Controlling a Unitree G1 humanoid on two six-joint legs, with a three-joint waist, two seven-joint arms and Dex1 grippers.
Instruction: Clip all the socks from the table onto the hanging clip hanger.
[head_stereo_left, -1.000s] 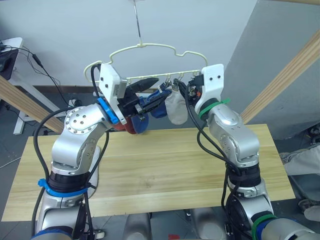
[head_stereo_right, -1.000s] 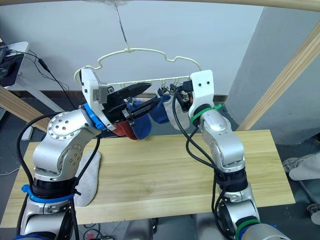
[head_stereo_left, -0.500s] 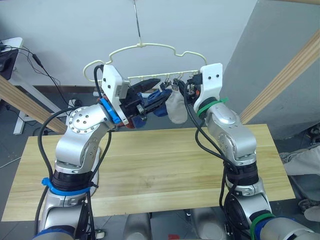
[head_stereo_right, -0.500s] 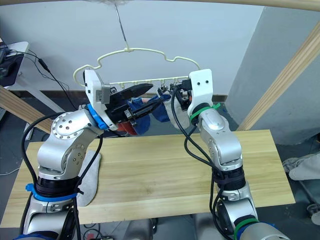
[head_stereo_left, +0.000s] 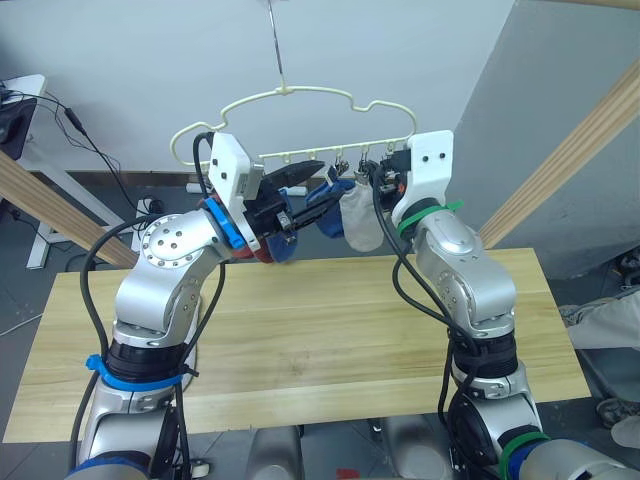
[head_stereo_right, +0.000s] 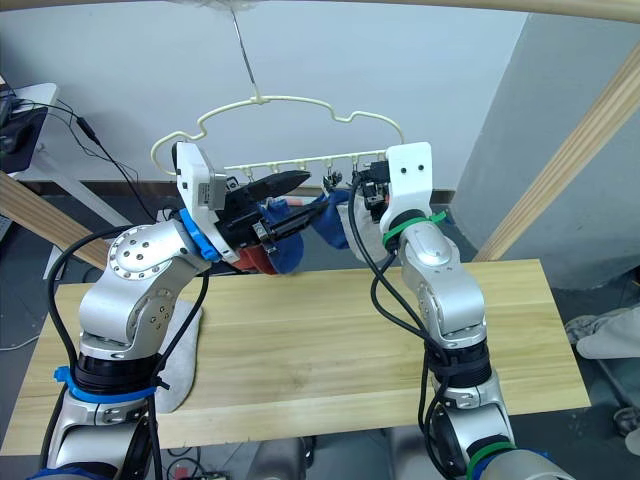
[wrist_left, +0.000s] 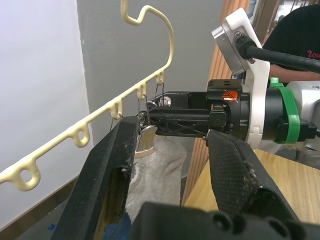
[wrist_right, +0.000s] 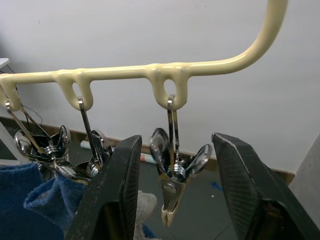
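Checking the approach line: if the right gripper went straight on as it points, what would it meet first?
Probably the empty metal clip hanging from the clip hanger, centred between the open right gripper fingers; depth is unclear.

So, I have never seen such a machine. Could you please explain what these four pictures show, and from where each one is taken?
It is a humanoid robot with two arms, each ending in a gripper of two black fingers. Two pictures come from cameras in its head, looking down over the arms. The other two come from a camera on each wrist, looking along the fingers. Above the wooden table hangs a pale yellow hanger with a row of metal clips. A grey sock, a blue sock and a red sock hang below it. A second grey sock lies at the table's left edge. The left gripper is open beside the hanging socks. The right gripper is open too, with an empty clip between its fingers.
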